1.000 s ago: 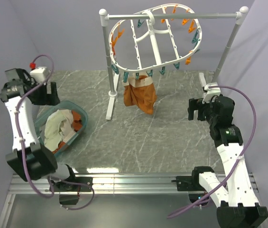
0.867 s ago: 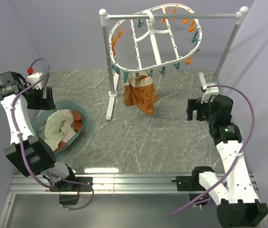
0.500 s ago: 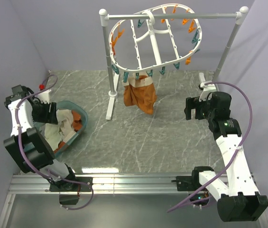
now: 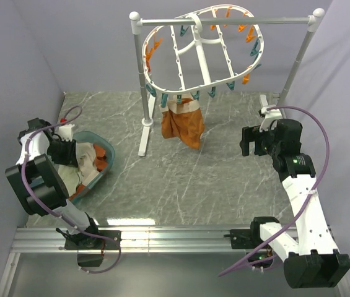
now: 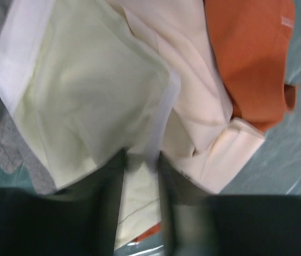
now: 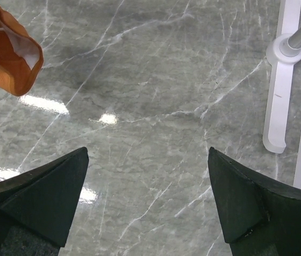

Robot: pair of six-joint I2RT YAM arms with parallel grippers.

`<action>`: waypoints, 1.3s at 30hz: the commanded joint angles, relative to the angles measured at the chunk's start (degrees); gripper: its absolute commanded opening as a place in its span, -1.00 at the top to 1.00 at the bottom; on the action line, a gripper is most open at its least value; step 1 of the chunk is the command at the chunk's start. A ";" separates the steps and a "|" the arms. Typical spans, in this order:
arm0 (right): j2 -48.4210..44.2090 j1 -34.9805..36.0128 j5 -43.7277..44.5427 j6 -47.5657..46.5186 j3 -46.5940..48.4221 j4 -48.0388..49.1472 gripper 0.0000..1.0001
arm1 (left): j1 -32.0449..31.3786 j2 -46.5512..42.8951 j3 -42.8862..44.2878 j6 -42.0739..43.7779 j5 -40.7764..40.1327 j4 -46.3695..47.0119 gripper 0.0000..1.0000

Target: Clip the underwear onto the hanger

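The underwear is pale cream-yellow cloth lying on top of the pile in the teal basket at the left. My left gripper is pushed down into that pile, jaws drawn narrow with a fold of the yellow cloth between the fingers. The hanger, a white oval frame with orange and teal clips, hangs tilted from the rail at the back. My right gripper stands wide open above bare marble at the right, nothing between its fingers.
An orange-brown garment hangs clipped under the hanger and shows in the right wrist view. The white rail stand has a foot by my right gripper. Cream, orange and grey cloths share the basket.
My left arm has swung down from above the basket into the pile, and its jaws have narrowed onto the yellow cloth. The right arm has barely shifted.
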 commanded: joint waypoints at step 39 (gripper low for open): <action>3.32 0.04 -7.59 1.81 8.70 -6.19 -1.00 | -60.67 -33.03 -2.67 -24.13 16.59 18.32 0.99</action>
